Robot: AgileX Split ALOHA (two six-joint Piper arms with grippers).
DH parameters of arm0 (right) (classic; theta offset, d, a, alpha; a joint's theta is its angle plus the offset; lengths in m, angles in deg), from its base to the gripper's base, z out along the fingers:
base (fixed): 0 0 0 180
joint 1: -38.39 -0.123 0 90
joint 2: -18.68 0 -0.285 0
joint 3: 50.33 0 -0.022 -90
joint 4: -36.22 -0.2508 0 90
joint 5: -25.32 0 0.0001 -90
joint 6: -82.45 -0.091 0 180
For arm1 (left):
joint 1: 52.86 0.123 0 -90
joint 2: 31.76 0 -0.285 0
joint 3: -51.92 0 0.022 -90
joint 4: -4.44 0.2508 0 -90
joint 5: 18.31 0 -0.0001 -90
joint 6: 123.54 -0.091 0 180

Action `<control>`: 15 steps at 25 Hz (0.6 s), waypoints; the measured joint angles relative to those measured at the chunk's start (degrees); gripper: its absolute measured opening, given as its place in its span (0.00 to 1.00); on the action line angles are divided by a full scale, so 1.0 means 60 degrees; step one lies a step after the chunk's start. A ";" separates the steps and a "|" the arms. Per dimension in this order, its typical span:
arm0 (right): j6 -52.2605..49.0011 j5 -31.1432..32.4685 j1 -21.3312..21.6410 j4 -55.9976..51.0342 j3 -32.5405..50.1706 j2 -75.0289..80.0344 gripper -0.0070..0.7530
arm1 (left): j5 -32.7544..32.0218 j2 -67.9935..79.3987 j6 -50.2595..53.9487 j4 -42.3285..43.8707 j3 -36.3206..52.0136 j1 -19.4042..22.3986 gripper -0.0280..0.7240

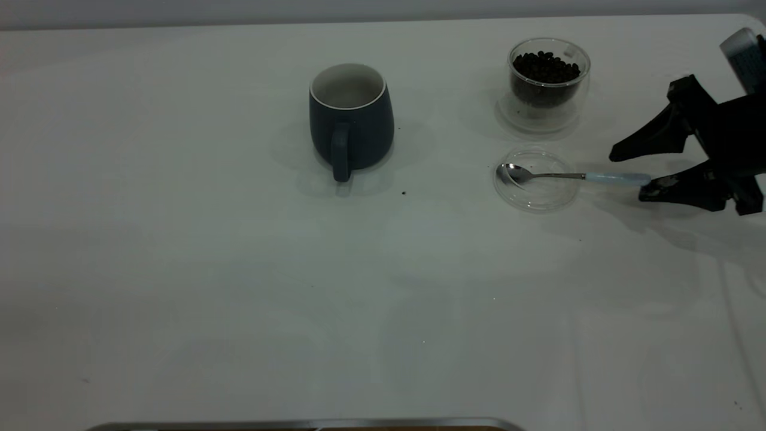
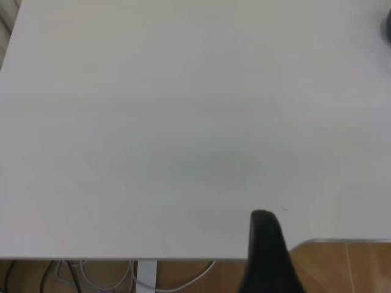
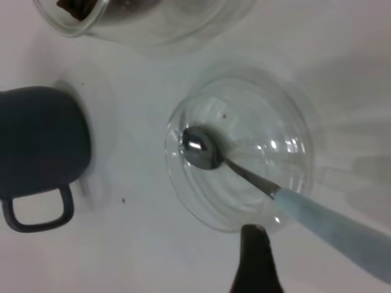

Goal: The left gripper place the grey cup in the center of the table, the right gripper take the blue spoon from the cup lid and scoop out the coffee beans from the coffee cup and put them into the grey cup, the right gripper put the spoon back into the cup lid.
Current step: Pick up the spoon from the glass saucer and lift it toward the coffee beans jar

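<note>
The grey cup stands upright near the table's middle, handle toward the front; it also shows in the right wrist view. The glass coffee cup with beans stands at the back right. In front of it lies the clear cup lid with the blue-handled spoon resting in it, bowl in the lid, handle pointing right. My right gripper is open, low over the table, with the handle's end between its fingers, not gripped. My left gripper is out of the exterior view, by the table's edge.
A small dark speck lies on the white table in front of the grey cup. A metal strip runs along the table's front edge. Cables hang below the table in the left wrist view.
</note>
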 joint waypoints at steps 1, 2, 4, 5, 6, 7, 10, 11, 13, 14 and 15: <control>0.0133 0.0110 0.0000 -0.0136 0.0000 0.0078 0.79 | 0.0000 0.0000 0.0000 0.0000 0.0000 0.0000 0.79; 0.0264 0.0205 0.0000 -0.0231 0.0000 0.0161 0.79 | 0.0000 0.0000 0.0000 0.0000 0.0000 0.0000 0.79; 0.0494 0.0462 0.0000 -0.0398 0.0000 0.0301 0.79 | 0.0000 0.0000 0.0000 0.0000 0.0000 0.0000 0.79; 0.0599 0.0577 0.0000 -0.0470 0.0000 0.0365 0.79 | 0.0000 0.0000 0.0000 0.0000 0.0000 0.0000 0.79; 0.0713 0.0696 0.0000 -0.0549 0.0000 0.0428 0.79 | 0.0000 0.0000 0.0000 0.0000 0.0000 0.0000 0.79; 0.0829 0.0792 0.0000 -0.0642 0.0000 0.0456 0.79 | 0.0000 0.0000 0.0000 0.0000 0.0000 0.0000 0.79; 0.1044 0.1035 0.0000 -0.0766 -0.0007 0.0498 0.77 | 0.0000 0.0000 0.0000 0.0000 0.0000 0.0000 0.79; 0.1110 0.1128 0.0000 -0.0766 -0.0007 0.0498 0.76 | 0.0000 0.0000 0.0000 0.0000 0.0000 0.0000 0.79; 0.1163 0.1206 0.0000 -0.0766 -0.0007 0.0498 0.73 | 0.0000 0.0000 0.0000 0.0000 0.0000 0.0000 0.79; 0.1185 0.1219 0.0000 -0.0766 -0.0007 0.0498 0.70 | 0.0000 0.0000 0.0000 0.0000 0.0000 0.0000 0.79; 0.1196 0.1227 0.0000 -0.0766 -0.0007 0.0498 0.67 | 0.0000 0.0000 0.0000 0.0000 0.0000 0.0000 0.79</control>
